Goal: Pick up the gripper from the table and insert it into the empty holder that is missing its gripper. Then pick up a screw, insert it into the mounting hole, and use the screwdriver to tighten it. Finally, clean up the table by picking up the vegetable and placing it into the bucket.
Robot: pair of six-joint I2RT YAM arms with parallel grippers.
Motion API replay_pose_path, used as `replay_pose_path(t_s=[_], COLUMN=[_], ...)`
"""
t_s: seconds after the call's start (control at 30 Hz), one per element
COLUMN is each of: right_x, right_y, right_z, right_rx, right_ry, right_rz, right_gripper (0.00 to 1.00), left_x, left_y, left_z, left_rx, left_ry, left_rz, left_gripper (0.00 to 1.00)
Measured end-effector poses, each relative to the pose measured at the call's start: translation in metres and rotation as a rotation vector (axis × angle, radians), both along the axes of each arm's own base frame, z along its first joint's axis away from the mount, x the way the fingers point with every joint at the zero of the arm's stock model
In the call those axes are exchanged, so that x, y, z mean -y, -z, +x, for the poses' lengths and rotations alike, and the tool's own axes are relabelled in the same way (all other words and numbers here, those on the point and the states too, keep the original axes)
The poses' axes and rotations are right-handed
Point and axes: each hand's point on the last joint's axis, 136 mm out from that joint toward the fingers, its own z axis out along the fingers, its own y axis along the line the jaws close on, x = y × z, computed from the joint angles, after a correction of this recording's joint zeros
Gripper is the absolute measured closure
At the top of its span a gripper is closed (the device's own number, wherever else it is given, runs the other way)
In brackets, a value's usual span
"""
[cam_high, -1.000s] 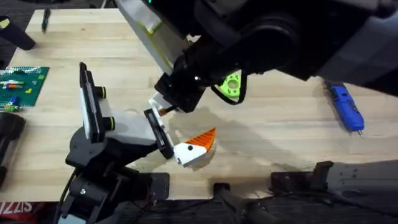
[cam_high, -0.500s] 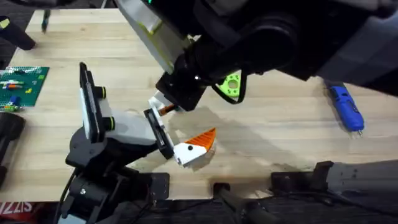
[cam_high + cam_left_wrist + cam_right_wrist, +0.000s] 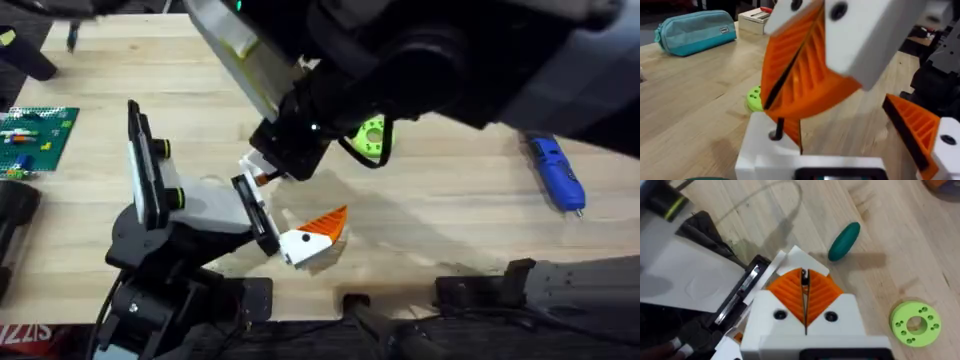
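The holder (image 3: 190, 205), a white body with black plates and green-ringed knobs, sits at the end of my left arm. My right gripper (image 3: 268, 170) (image 3: 804, 287) is shut on a dark screw (image 3: 777, 129), which stands in the hole of the inserted gripper's white base (image 3: 765, 150). The twin orange wedge (image 3: 322, 228) (image 3: 912, 130) stands apart from that base, so my left gripper (image 3: 840, 142) is open. The blue screwdriver (image 3: 557, 175) lies at the right. The green vegetable (image 3: 845, 241) lies on the wood beyond the holder. The bucket is at the table's far left corner.
A green perforated disc (image 3: 372, 135) (image 3: 915, 324) lies behind the right gripper. A green brick board (image 3: 35, 135) sits at the table's left edge. A teal pouch (image 3: 695, 30) and a small box lie far off. The right arm hangs large and dark over the table's middle.
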Motion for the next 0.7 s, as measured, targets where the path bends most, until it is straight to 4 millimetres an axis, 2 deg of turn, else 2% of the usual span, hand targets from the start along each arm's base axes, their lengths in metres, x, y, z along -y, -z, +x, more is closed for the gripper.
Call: replay_pose_path(t_s=[0.1, 0.7], right_x=[-0.0010, -0.0008], right_y=[0.0063, 0.0064], right_z=[0.0009, 0.0011], right_rx=[-0.009, -0.009], right_ry=[0.001, 0.001], right_rz=[-0.015, -0.015], right_gripper=[0.988, 0.988], left_x=[-0.0001, -0.0001], left_y=[0.0002, 0.0002], left_z=[0.0002, 0.0002], left_rx=[-0.006, -0.008], left_ry=[-0.002, -0.002], left_rz=[-0.002, -0.004], left_gripper=[0.015, 0.014])
